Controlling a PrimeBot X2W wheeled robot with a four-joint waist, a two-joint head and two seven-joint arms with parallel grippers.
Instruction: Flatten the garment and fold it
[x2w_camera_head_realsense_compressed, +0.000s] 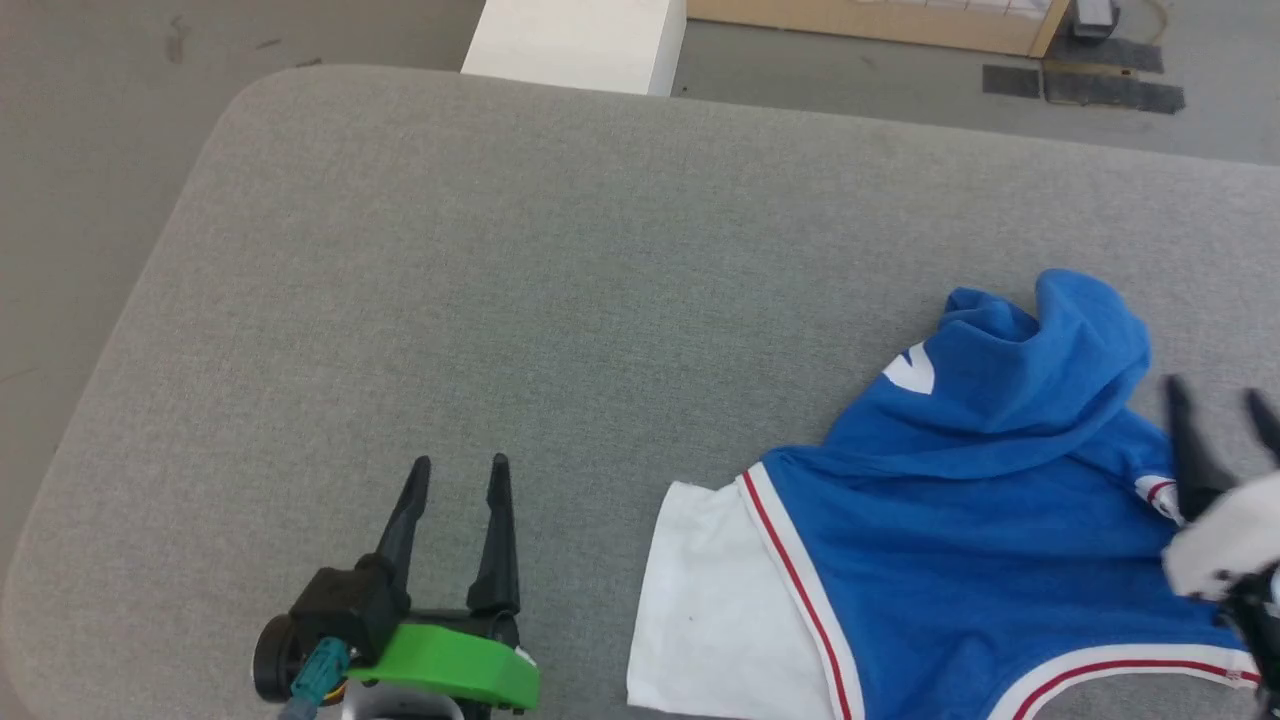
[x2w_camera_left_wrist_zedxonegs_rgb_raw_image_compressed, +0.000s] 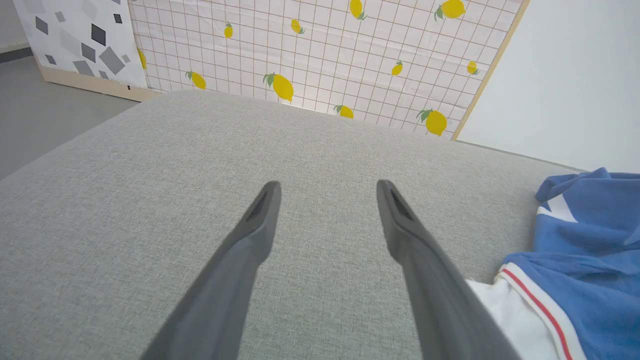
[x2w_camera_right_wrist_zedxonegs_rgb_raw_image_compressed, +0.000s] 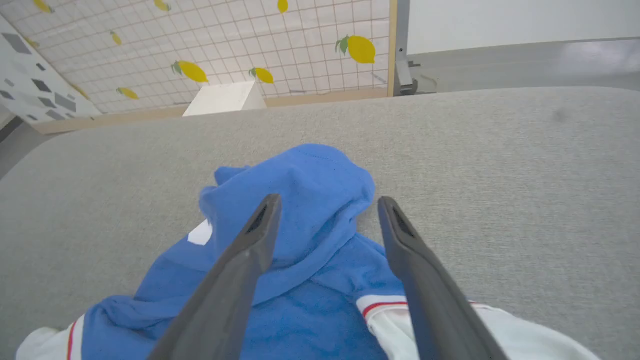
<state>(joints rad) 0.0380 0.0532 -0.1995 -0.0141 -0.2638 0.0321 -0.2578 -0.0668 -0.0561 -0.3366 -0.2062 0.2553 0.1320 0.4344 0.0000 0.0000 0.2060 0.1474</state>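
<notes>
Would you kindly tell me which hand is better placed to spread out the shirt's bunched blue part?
The right. The right hand is open directly above the shirt, with the bunched blue fold just ahead of it. The left hand, also open, is over bare table beside the white sleeve.
</notes>
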